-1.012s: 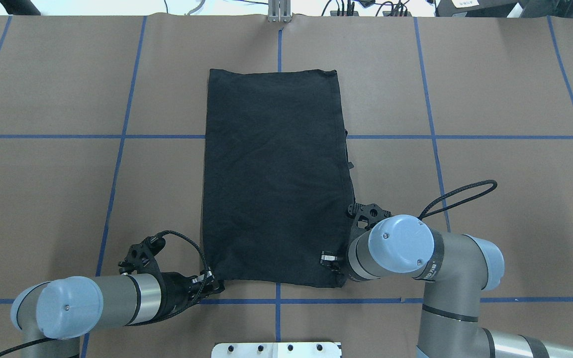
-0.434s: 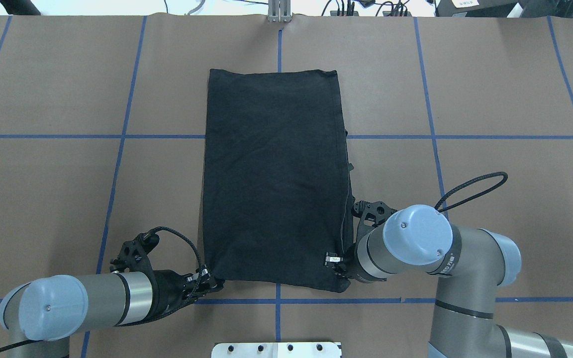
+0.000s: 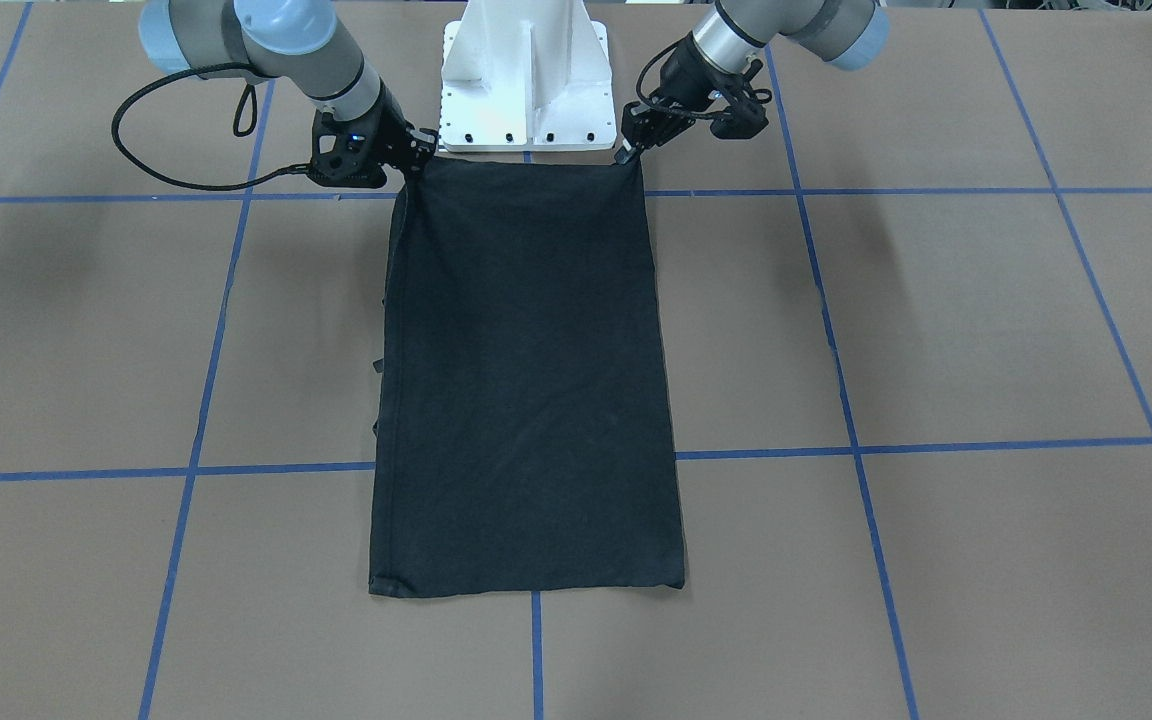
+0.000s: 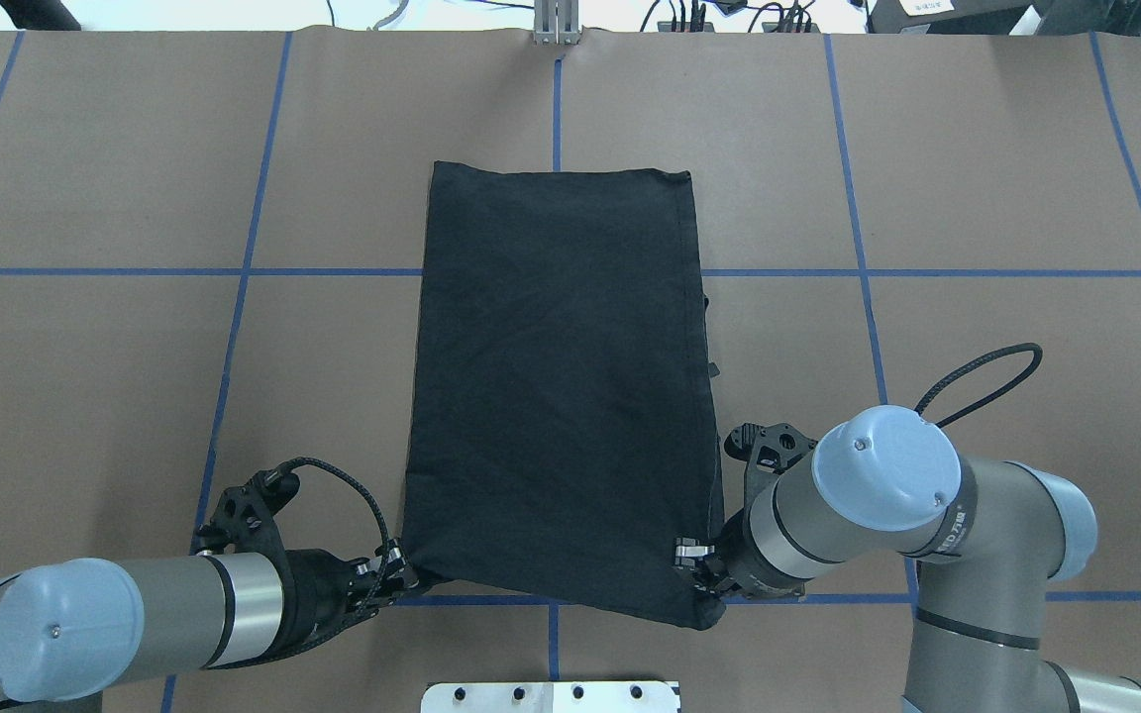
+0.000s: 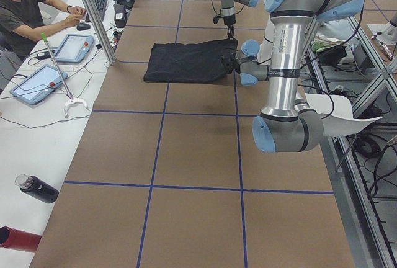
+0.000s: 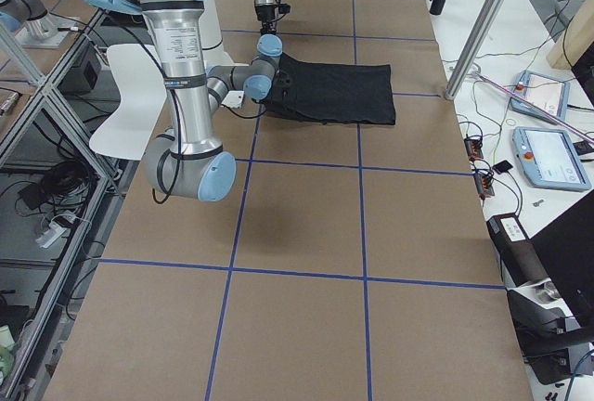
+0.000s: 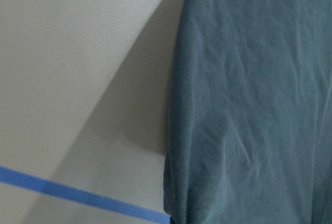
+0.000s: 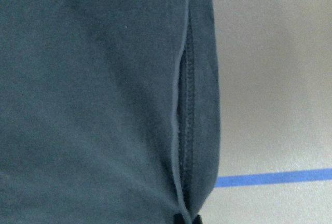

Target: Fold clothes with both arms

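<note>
The clothes are one black T-shirt (image 4: 561, 386), folded into a long rectangle with its plain side up, lying along the table's middle (image 3: 526, 400). My left gripper (image 4: 394, 571) is shut on its near-left corner, which is raised off the table; the front view shows the same gripper (image 3: 628, 148). At the near-right corner my right gripper (image 4: 697, 569) is shut on the cloth too, seen in the front view (image 3: 414, 160). Both wrist views show only the hanging fabric (image 7: 249, 105) and its seamed edge (image 8: 189, 110) above the brown table. The far hem rests flat.
The brown table (image 4: 1026, 198) carries a blue tape grid. A white pedestal base (image 4: 551, 696) stands at the near edge between the arms. A black cable loop (image 4: 986, 381) sticks out from the right wrist. At the far side a person (image 5: 25, 13) sits by tablets (image 5: 37, 82).
Both grippers have pulled back toward the robot base and lifted the near corners. The whole shirt has slid toward the robot, its far hem shifting nearer and slightly right.
</note>
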